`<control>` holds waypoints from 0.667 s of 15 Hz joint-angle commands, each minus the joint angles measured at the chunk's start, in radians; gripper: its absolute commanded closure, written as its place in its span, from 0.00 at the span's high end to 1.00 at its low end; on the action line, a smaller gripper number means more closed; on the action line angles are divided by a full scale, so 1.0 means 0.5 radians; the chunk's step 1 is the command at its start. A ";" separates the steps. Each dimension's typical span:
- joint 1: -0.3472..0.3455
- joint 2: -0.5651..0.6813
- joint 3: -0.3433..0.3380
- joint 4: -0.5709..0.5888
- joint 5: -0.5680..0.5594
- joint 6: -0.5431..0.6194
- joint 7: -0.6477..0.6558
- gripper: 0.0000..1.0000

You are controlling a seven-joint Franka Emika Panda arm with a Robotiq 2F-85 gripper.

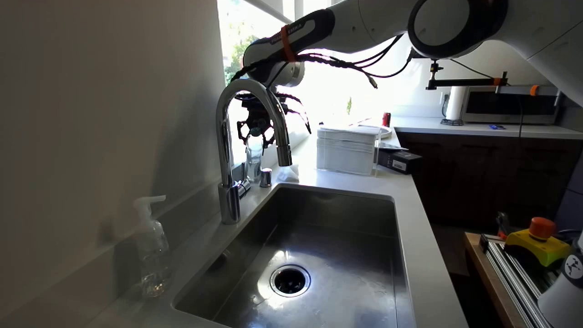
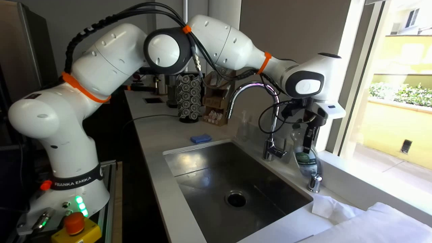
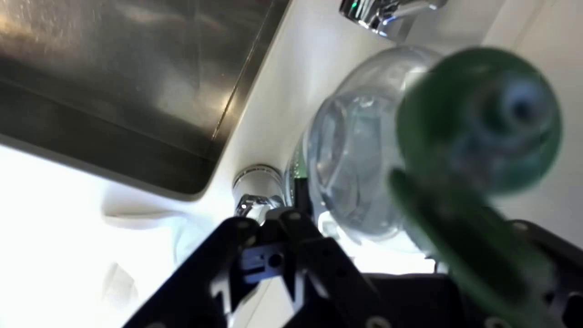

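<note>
Nearest in the wrist view is the green cap [image 3: 478, 118], blurred, just above where the jaws grip. Largest about the jaws is the steel sink [image 1: 346, 259], lower and off to one side; next, the chrome faucet [image 1: 225, 155], near them; then the clear bottle [image 2: 305, 162], between the jaws, which clasp its sides, parted only by its girth; smallest of these, a chrome fixture [image 3: 257, 182], below the jaws, just beside the bottle. To hold the bottle well, I judge, squeeze evenly without denting it, straighten its slight lean, and keep the jaws off faucet and fixture; whether its base meets the tabletop [image 3: 291, 82] I cannot tell
</note>
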 commanded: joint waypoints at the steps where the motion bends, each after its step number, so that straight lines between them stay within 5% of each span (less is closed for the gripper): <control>1: 0.076 -0.304 -0.035 -0.436 -0.125 0.249 -0.165 0.27; 10: 0.251 -0.755 -0.159 -1.095 -0.224 0.682 -0.382 0.27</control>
